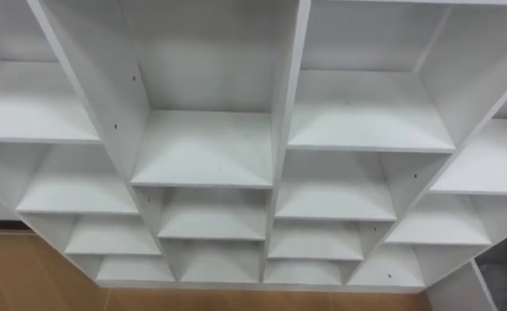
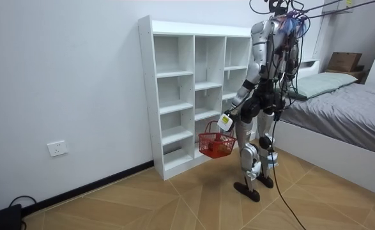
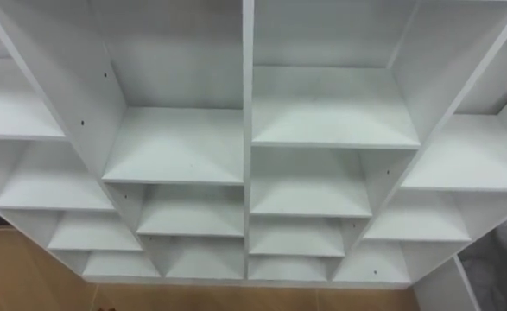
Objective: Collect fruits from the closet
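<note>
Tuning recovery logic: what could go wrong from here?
The red basket hangs from the left hand close to the white shelf unit; a step or turn could knock it against the frame. The compartments in the eye views hold no fruit, so a reach here may find nothing.

Bright, diffuse indoor light from above. White closet (image 1: 203, 160) evenly lit; soft grey shade under shelves (image 1: 365, 111), deeper in lower compartments (image 1: 210, 259). Uprights (image 1: 286, 104) splay outward toward eye-view edges.

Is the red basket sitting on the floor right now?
No, the red basket hangs from the robot's left hand, above the floor.
</note>
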